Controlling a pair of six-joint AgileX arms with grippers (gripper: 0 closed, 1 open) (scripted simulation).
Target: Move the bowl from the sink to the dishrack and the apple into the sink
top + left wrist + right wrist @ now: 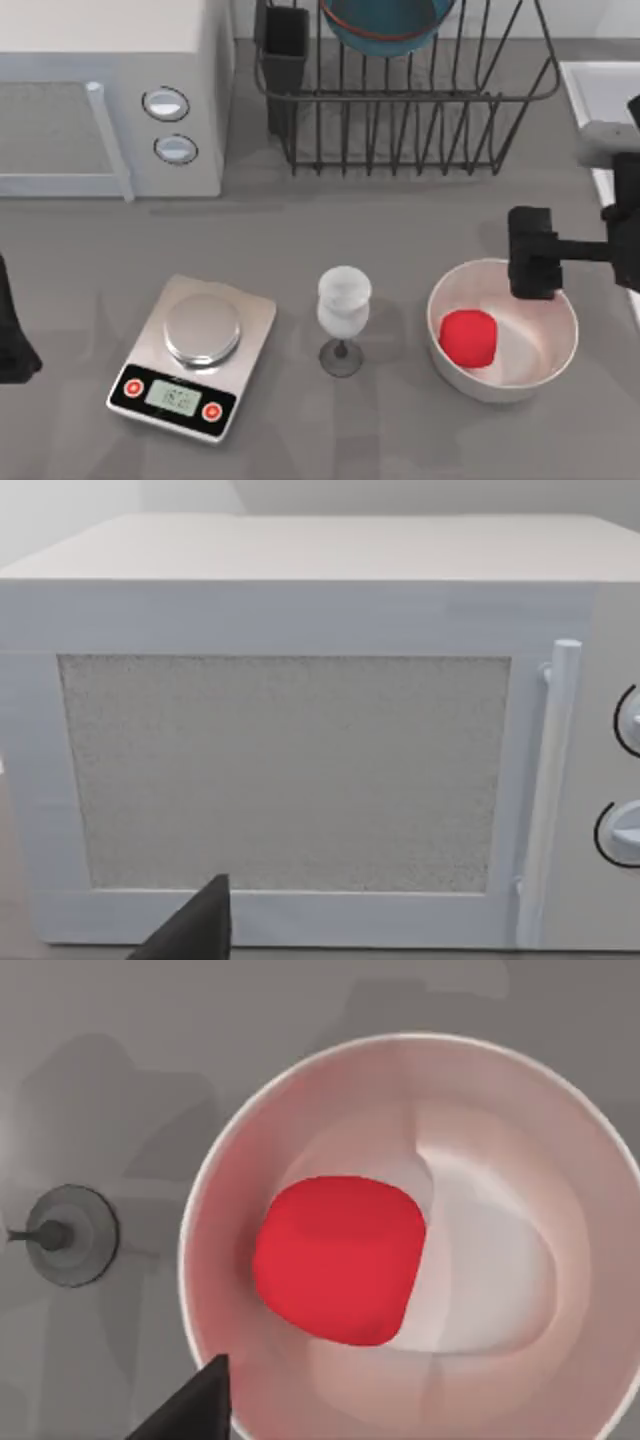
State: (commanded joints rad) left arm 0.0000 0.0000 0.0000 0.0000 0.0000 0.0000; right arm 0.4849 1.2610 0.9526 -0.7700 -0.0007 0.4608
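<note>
Top view has the bowl [385,25] already in the dishrack [420,110], so the right hand [535,255], grip state untellable, must next descend onto the apple [468,337].

The worktop [300,230] looks matt grey and smooth. The apple [468,338] is smooth, bright red, with a soft sheen, just below the right gripper [533,268], which is matt black. The cream bowl [555,365] around it seems glazed and smooth. The dishrack [400,130] is thin black wire. The scale [195,355] has a brushed metal plate. The microwave [110,100] door has a grainy panel.
</note>
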